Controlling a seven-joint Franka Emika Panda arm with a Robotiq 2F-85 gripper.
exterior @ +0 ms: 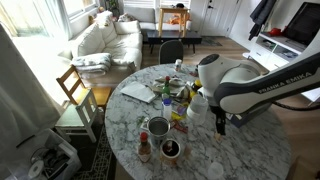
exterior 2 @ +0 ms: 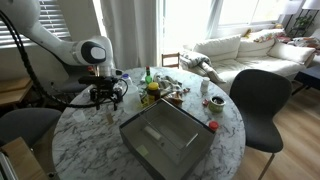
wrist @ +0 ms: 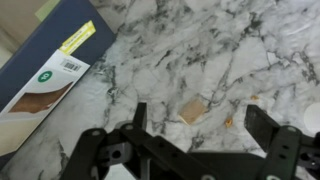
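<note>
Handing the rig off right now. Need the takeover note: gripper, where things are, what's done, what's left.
Gripper: open and holding nothing, over the marble table.
Things: a small tan piece lies on the marble between the fingers in the wrist view, apart from both. A blue box lies flat off to one side. Bottles stand mid-table in an exterior view.
Done: jaws are lined up on either side of the tan piece.
Left: no grasp made yet; the piece is untouched. How high the fingers are above the table cannot be told.
</note>
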